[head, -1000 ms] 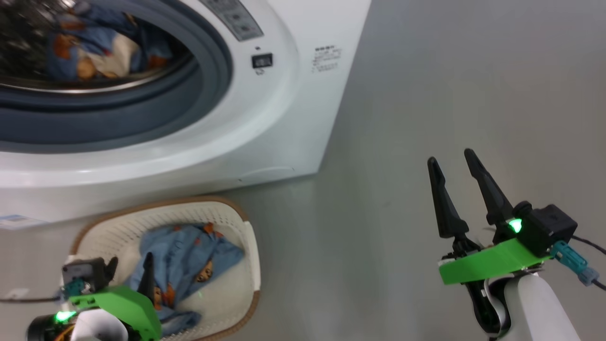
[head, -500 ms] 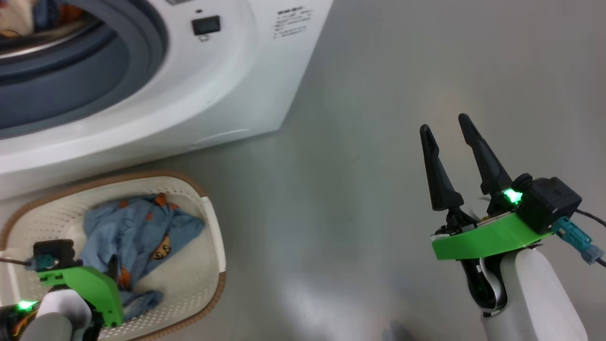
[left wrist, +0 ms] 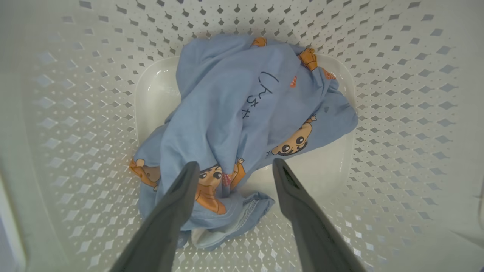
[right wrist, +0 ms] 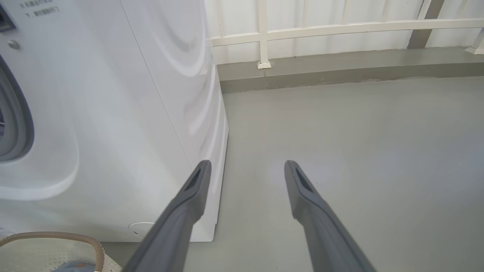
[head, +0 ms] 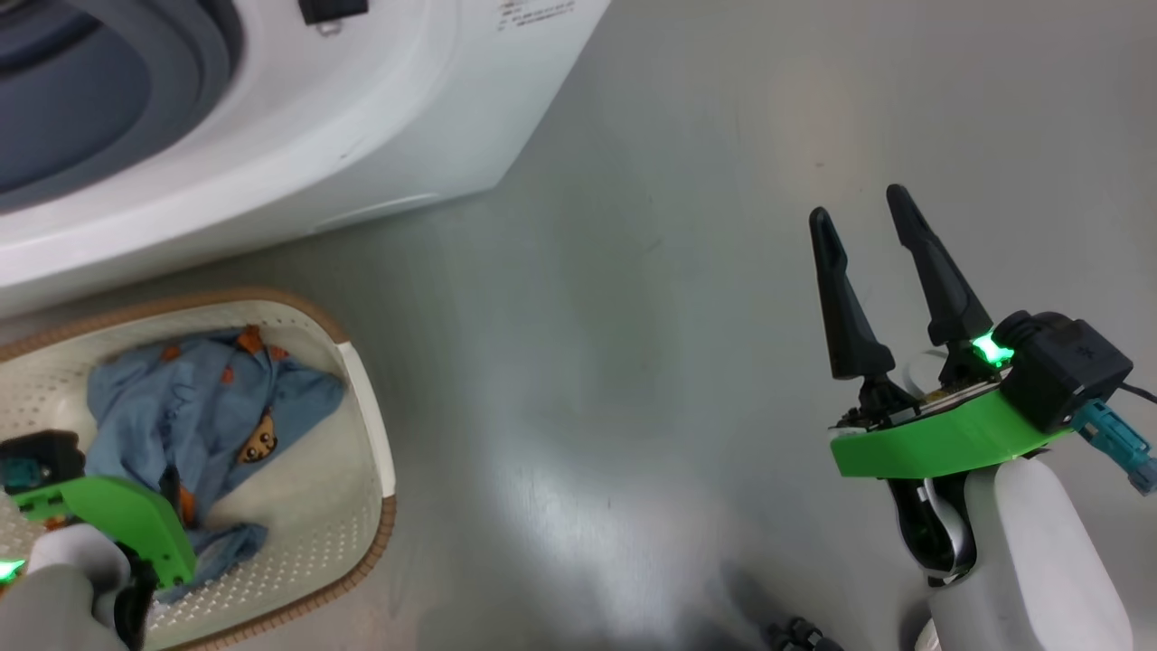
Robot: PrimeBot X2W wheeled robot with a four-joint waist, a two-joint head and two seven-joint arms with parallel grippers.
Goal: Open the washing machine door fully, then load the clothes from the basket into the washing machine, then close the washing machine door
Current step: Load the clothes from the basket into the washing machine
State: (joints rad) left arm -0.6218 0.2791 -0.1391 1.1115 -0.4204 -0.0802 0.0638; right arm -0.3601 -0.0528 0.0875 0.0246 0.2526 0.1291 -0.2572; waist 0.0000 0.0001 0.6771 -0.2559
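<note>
The left tool (left wrist: 235, 163) hung spread wide and empty just above the clothes (left wrist: 242, 113), a crumpled light blue cartoon-print garment on the bottom of the basket (left wrist: 397, 113). It looked soft, light and limp, and would likely lift best by a raised fold near the heap's middle. The right tool (head: 857, 201), also spread and empty, hovered over the floor (head: 633, 316).

Smooth grey floor (head: 651, 298) out front, with a soft glare low in the head view. In the right wrist view, a raised grey kerb (right wrist: 340, 73) runs along the far edge. A white railing (right wrist: 340, 27) stands on it, one post (right wrist: 262, 30) planted on a small white foot (right wrist: 264, 65). A grey column (right wrist: 419, 22) rises at far right.
</note>
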